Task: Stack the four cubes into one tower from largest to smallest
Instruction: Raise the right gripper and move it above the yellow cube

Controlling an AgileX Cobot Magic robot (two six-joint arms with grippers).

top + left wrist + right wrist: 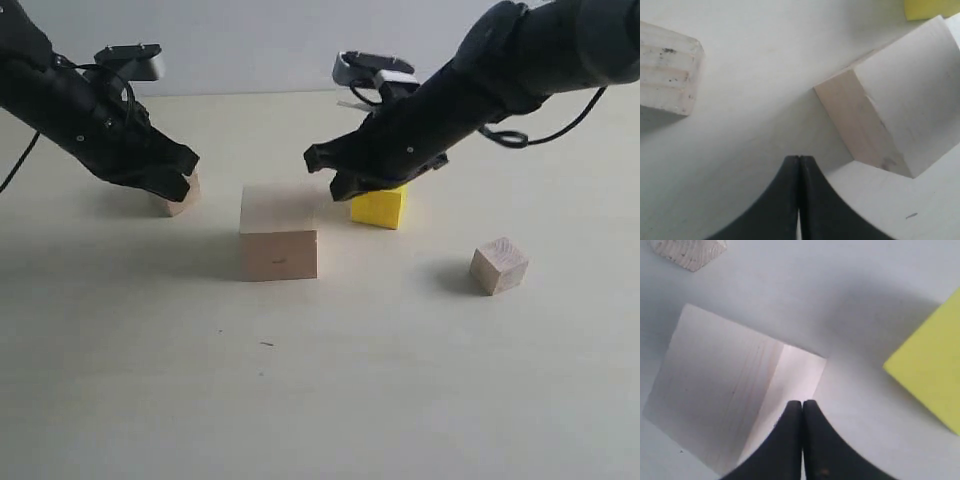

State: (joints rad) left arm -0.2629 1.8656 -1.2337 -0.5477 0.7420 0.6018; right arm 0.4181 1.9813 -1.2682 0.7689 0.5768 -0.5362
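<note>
The large pale wooden cube (278, 232) (900, 110) (725, 385) stands alone in the middle of the table. Just behind and right of it lies the yellow cube (379, 205) (932, 375) (927, 7), partly covered by my right arm. One small wooden cube (182, 195) (667, 67) (690, 251) sits on the left, half hidden by my left gripper (180, 170) (799, 159), which is shut and empty. The other small wooden cube (499, 265) lies apart at the right. My right gripper (322, 168) (802, 403) is shut and empty, hovering near the large cube's far right corner.
The pale tabletop (330, 400) stretches bare toward the front. A white wall (260, 40) closes the back. Both black arms reach in from the upper corners.
</note>
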